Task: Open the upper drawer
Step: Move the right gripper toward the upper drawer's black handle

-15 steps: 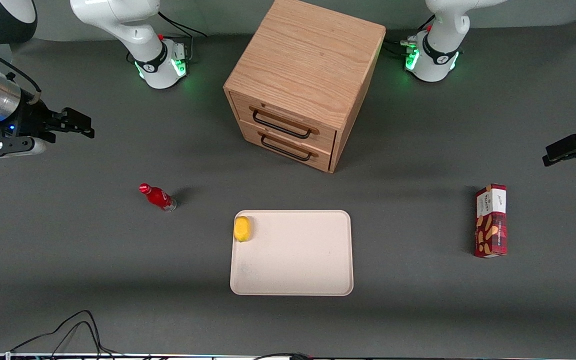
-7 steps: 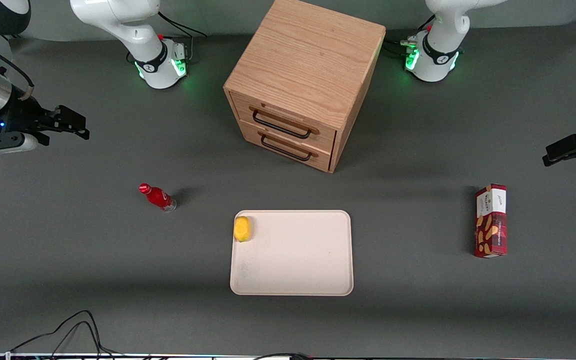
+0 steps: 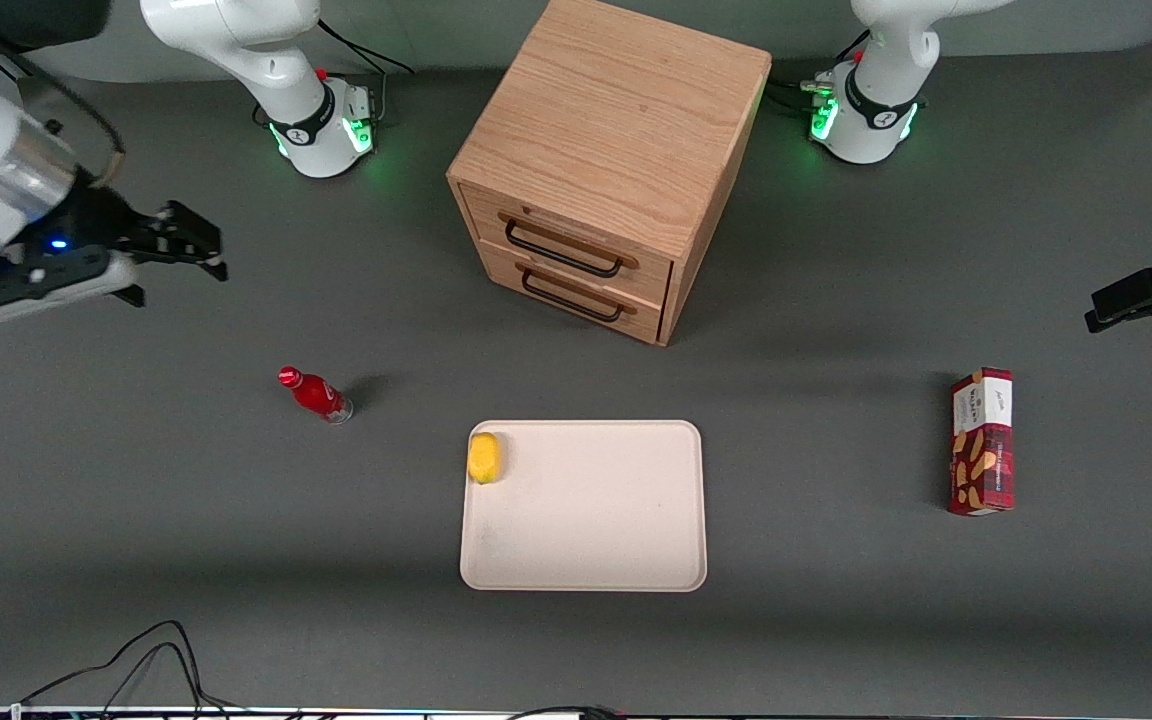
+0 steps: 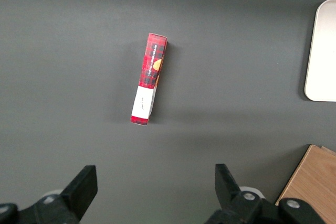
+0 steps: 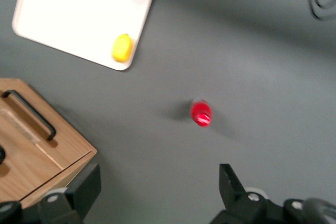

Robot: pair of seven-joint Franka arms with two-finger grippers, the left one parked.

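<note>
2 drawers: upper drawer (image 3: 568, 235) shut, in the cabinet (image 3: 608, 150), above its twin.
Handling: likely stiff, sliding; hook its black handle (image 3: 564, 251).
Pincer (image 3: 198, 248): released, empty, well apart from cabinet.

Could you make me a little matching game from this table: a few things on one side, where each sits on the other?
Things:
1. lemon
2. red bottle
3. snack box
4. gripper

Places:
A. toward the parked arm's end of the table
B. above the table, toward the working arm's end, far from the upper drawer
C. in a corner of the tray
D. standing on the table beside the tray

Pairs: 1-C, 2-D, 3-A, 4-B
</note>
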